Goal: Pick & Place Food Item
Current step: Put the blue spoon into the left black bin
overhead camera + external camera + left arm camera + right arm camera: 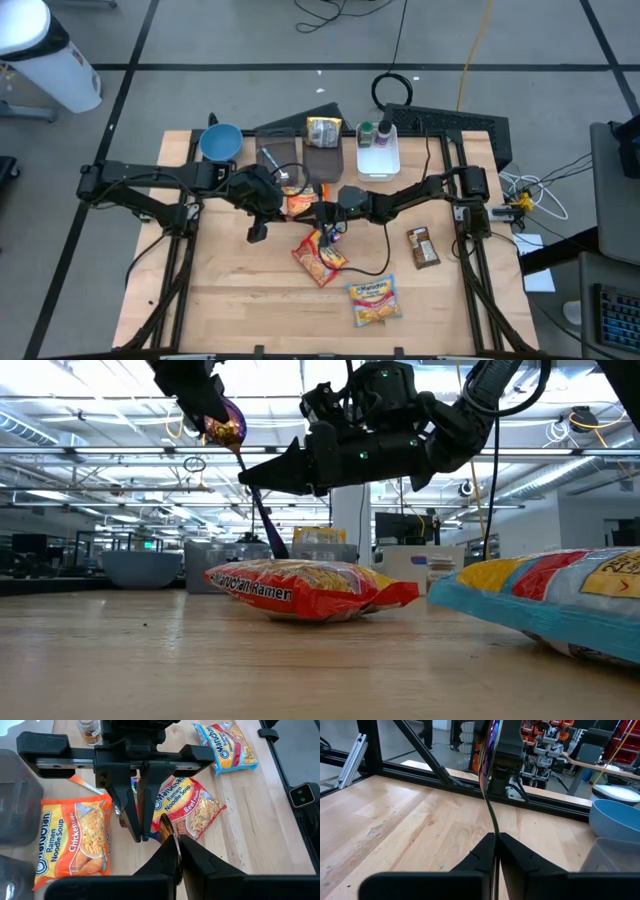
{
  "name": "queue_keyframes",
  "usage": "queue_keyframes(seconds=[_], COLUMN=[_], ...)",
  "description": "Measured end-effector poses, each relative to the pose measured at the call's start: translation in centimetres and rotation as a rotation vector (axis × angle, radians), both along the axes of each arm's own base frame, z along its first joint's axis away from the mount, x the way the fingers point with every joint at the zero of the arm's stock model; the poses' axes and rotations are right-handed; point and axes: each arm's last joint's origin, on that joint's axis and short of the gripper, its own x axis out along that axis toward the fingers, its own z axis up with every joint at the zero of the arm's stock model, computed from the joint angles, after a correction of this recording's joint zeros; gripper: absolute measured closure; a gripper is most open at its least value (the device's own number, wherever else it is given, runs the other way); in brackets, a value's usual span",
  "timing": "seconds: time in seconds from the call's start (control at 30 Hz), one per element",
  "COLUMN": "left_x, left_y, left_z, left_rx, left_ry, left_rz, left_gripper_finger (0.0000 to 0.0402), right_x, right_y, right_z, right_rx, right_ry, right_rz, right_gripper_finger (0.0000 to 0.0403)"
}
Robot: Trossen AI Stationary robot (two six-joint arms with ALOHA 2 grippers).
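A thin, shiny purple-and-gold spoon is up in the air over the middle of the table, between my two grippers. It is seen edge-on in both wrist views, but the low view shows its broad bowl and its handle. My left gripper reaches in from the table's left and is shut on the spoon. My right gripper reaches in from the table's right and is shut on it too. A red beef ramen pack lies flat on the table just below them. My left gripper pinches the bowl end of the spoon between its two fingers. In the low view it comes slanting down from the upper left. The spoon is clear of the table and its handle hangs down from the bowl. My right gripper pinches the handle of the same spoon between its two fingers. The fingers come about level from the table's right. The spoon runs on from them to the left gripper.
An orange chicken ramen pack lies left of centre. A blue-and-yellow ramen pack lies near the front. A brown bar lies to the right. At the back stand a blue bowl, dark trays and a white tub.
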Motion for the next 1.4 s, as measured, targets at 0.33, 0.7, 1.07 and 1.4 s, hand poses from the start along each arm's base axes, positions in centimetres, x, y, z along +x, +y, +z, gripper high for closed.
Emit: queue_keyframes(seconds=[0.33, 0.7, 1.07, 1.4], left_x=[-0.3, -1.0, -3.2, -2.7], left_y=[0.0, 0.0, 1.0, 5.4], left_z=[-0.3, 1.3, 7.7, 6.3], left_rx=[0.003, 0.037, 0.318, 0.473], left_ry=[0.041, 0.102, 0.137, 0.276], left_rz=[-0.004, -0.023, 0.099, 0.219], left_gripper_finger=[0.0393, 0.0395, 0.0391, 0.0396], right_x=[0.0, 0.0, 0.0, 0.0], right_y=[0.0, -0.2, -0.5, -0.5], right_z=[0.0, 0.0, 0.1, 0.1], right_rx=[0.001, 0.013, 0.005, 0.058], right_ry=[0.000, -0.002, -0.006, -0.005], right_rz=[0.001, -0.061, -0.189, -0.194], right_gripper_finger=[0.0297, 0.0164, 0.0127, 0.0136])
